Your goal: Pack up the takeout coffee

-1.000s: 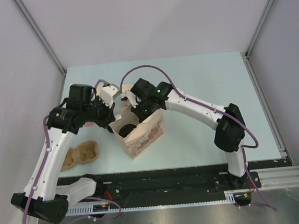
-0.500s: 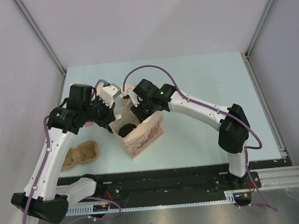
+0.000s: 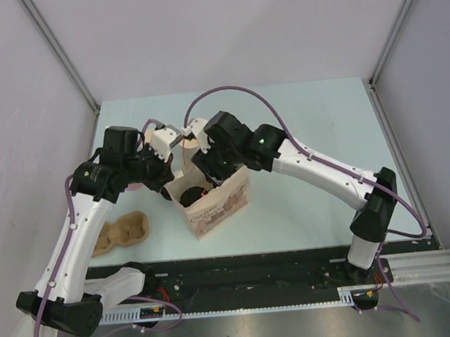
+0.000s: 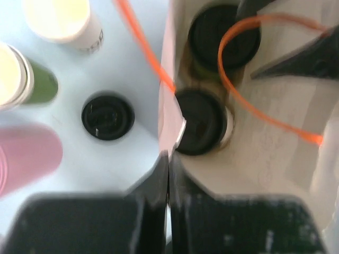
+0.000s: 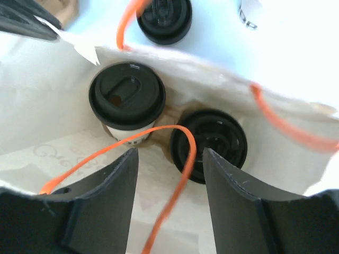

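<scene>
Left of the paper bag (image 3: 222, 204) stand an open green cup and a loose black lid (image 4: 107, 116), and behind the bag an open white cup. The left gripper (image 4: 168, 164) pinches the bag's left wall, its fingers pressed together. Inside the bag sit the white-sided lidded cup (image 5: 127, 98) and the green-sided lidded cup (image 4: 223, 34). The right gripper (image 5: 169, 159) hangs over the bag's mouth, spread wide and empty. Packing looks nearly done, unless the open cups also belong inside.

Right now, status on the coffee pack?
Left fingers pinching paper bag rim. Right fingers open, empty, above it. Two lidded cups inside. Orange handle across opening.
</scene>
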`<control>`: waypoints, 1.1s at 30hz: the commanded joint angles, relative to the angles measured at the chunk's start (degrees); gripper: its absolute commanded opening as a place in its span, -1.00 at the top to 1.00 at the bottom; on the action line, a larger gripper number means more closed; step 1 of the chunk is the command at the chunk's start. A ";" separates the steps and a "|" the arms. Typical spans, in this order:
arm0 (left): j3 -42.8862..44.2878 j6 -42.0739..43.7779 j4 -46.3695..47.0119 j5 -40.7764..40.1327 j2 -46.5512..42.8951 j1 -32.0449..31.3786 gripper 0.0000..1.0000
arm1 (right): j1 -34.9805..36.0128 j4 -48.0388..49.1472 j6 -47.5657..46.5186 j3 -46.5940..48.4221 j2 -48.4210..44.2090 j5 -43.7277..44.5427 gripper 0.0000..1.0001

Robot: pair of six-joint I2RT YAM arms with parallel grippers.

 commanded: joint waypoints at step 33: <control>0.92 1.63 0.09 1.30 -0.38 -0.26 0.26 | 1.87 23.91 0.31 -14.31 -27.78 12.76 -0.29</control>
